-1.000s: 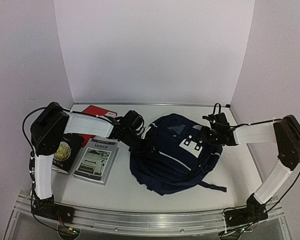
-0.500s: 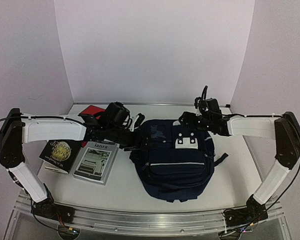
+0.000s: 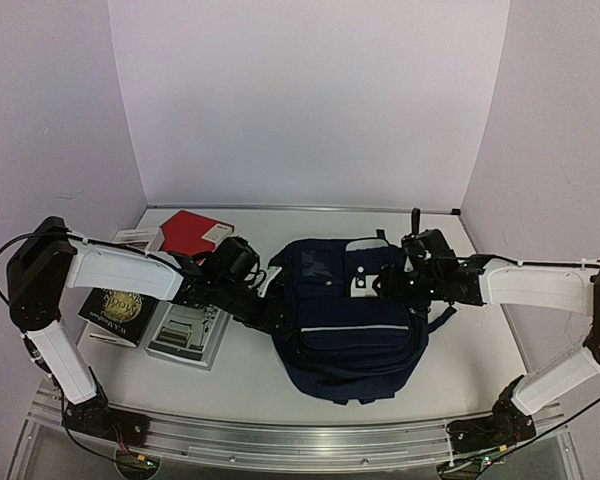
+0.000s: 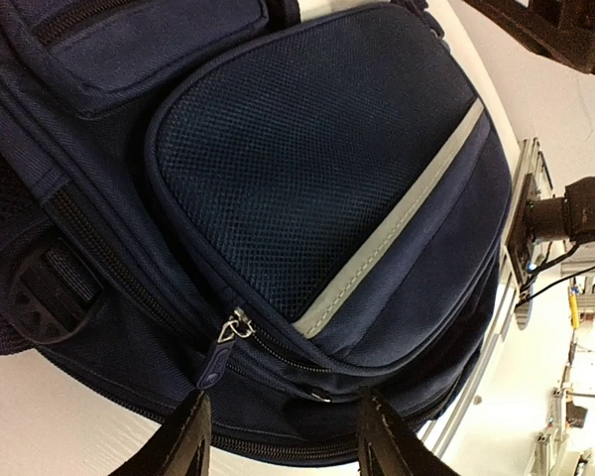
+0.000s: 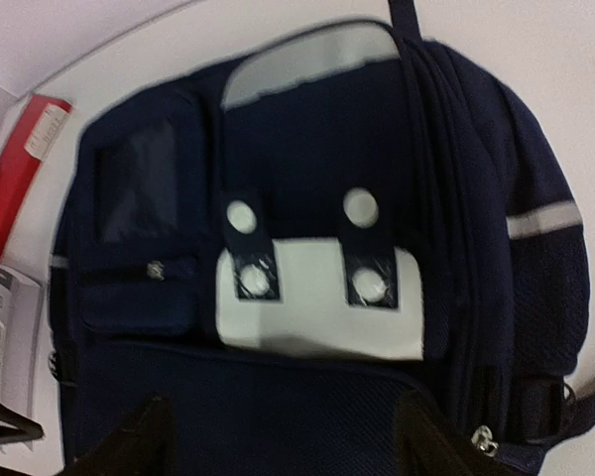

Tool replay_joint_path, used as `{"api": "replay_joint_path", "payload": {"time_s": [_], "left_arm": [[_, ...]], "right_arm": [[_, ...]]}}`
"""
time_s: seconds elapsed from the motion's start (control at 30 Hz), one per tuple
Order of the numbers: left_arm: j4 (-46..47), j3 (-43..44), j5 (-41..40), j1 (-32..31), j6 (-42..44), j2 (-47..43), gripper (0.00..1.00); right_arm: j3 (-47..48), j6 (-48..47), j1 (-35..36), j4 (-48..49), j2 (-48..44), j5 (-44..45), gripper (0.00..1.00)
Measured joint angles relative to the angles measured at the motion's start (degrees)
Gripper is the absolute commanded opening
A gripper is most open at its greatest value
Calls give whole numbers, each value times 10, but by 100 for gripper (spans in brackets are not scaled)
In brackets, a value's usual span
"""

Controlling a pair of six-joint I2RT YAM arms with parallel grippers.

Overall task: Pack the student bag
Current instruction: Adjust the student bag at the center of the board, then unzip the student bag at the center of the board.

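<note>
**Bag flat at table centre, both grippers open beside it**

Take 12 o'clock as the back wall. Your student bag [image 3: 345, 320] lies front-up in the middle of the table [image 3: 250, 392]. Its white snap patch [image 5: 317, 297] sits toward 12 and its mesh front pocket [image 4: 307, 188], crossed by a grey stripe [image 4: 397, 233], sits toward 6. The visible zips look shut, and a zip pull [image 4: 218, 362] hangs at the pocket's lower seam.

Your left gripper [image 3: 268, 305] is at the bag's 9 o'clock edge. In the left wrist view its two fingers [image 4: 183, 441] stand apart with nothing between them, close below that zip pull. Whether they touch the fabric you cannot tell.

Your right gripper [image 3: 388, 286] is at the bag's 2 o'clock corner, just beside the white patch. In the right wrist view its fingers [image 5: 431, 436] are spread wide and blurred, clasping nothing, with the navy fabric showing between them.

The books lie out on the table at the bag's 9 to 10 o'clock:
- A red book [image 3: 192, 232] is farthest back.
- A dark book with a gold emblem [image 3: 120, 305] is at 9, partly under your left arm.
- A grey-covered booklet [image 3: 188, 330] lies between that book and the bag.
</note>
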Motion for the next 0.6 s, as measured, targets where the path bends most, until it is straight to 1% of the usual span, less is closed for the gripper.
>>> {"api": "replay_joint_path", "payload": {"time_s": [0.2,0.4,0.47,0.6], "left_arm": [[1,0,-8,-11,31,11,43],[10,0,-9,-11,43,23,43],[14,0,-9,-11,46,33,42],[16,0,-9,-11,54,50,42]], "right_arm": [[-78,33,-30,-40,-13,-31,58],[-98,49,-43,-49,-27,-58,57],[-98,53,-43,-49,-33,-62,53],[-99,62,-44,-50,-35,-73,42]]}}
